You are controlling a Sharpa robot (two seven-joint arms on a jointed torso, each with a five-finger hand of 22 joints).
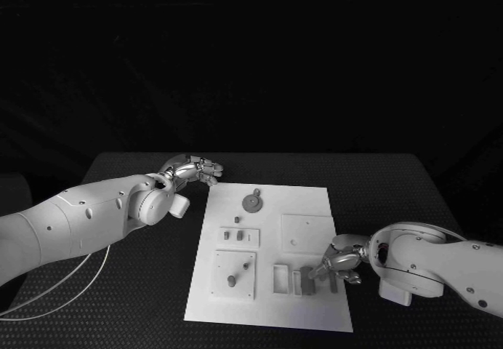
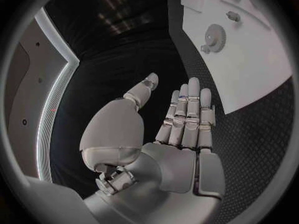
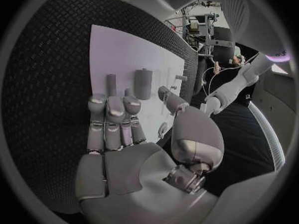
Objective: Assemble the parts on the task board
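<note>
Head cam looks down; wrist cams close (all share task board (image 1: 270, 251)).

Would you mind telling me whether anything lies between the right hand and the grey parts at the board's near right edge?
Nothing visible does. The right hand hangs open just above the grey parts on the task board, with only bare board between its fingertips and them.
</note>
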